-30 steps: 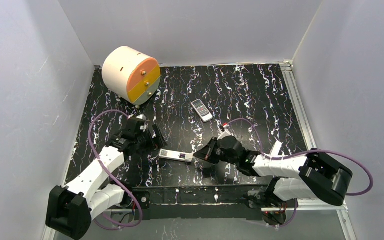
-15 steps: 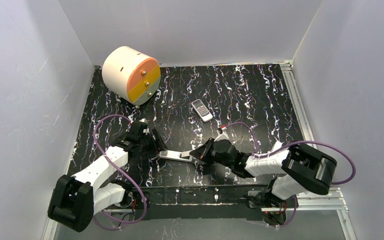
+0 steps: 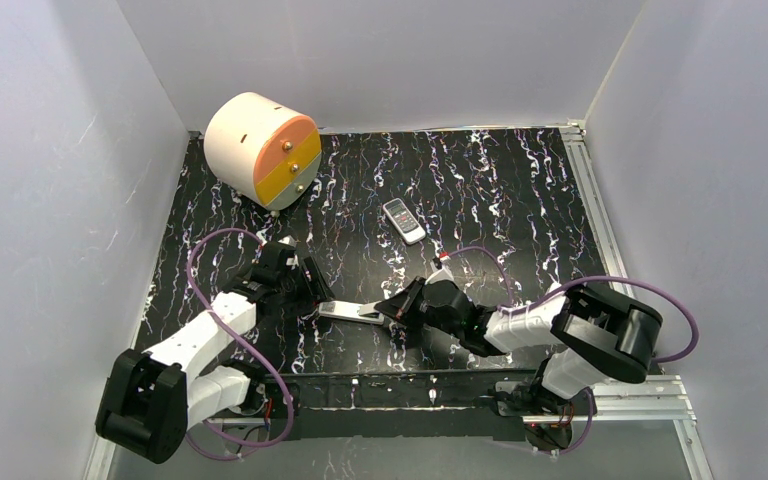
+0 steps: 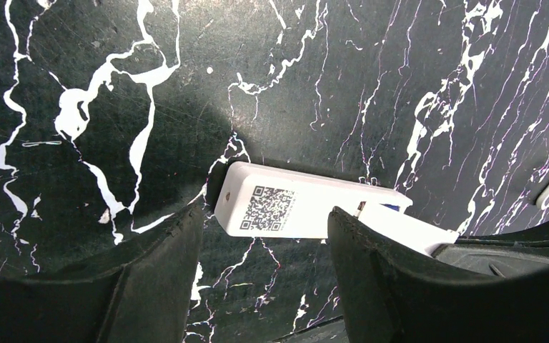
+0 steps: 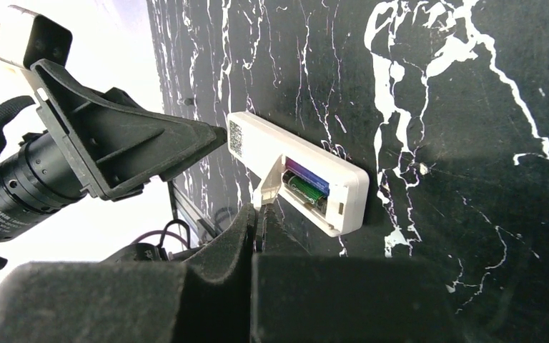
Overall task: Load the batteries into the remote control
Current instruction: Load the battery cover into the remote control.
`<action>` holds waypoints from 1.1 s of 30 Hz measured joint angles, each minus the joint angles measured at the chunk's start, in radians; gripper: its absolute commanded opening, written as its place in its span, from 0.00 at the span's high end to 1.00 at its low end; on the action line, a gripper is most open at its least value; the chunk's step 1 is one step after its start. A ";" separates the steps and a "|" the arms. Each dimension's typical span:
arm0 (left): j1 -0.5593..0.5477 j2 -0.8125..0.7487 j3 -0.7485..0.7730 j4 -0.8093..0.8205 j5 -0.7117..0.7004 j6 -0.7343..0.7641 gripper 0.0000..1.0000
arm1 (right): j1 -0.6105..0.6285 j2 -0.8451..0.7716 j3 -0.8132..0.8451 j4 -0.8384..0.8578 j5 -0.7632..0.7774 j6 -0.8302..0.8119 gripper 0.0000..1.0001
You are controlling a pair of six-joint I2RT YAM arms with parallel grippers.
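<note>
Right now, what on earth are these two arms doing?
They are working on a white remote lying back-up on the black table. Its battery bay is open, holding a purple battery and a green battery. The left pincer has its fingers apart around the end with the square code; whether it grips is unclear. The right pincer is shut, its tips at the bay's cover.

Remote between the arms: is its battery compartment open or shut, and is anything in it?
Open: the right wrist view shows the remote uncovered, with a purple battery and a green battery inside.
</note>
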 measured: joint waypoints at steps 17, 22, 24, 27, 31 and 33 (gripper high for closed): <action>0.000 0.048 0.000 0.026 0.002 0.007 0.41 | 0.005 0.028 -0.003 0.052 0.014 0.117 0.99; 0.000 0.052 0.000 0.026 0.001 0.008 0.41 | 0.013 -0.061 -0.002 -0.087 0.049 0.104 0.99; 0.000 0.055 0.000 0.026 0.001 0.009 0.41 | 0.016 -0.106 -0.002 -0.136 0.066 0.092 0.99; 0.000 0.061 0.000 0.027 0.000 0.011 0.41 | 0.017 -0.152 -0.001 -0.177 0.082 0.074 0.99; 0.000 0.065 0.000 0.027 0.000 0.012 0.42 | 0.017 -0.146 0.000 -0.183 0.077 0.067 0.99; 0.000 0.065 0.000 0.027 0.001 0.012 0.42 | 0.018 -0.126 0.000 -0.174 0.070 0.067 0.99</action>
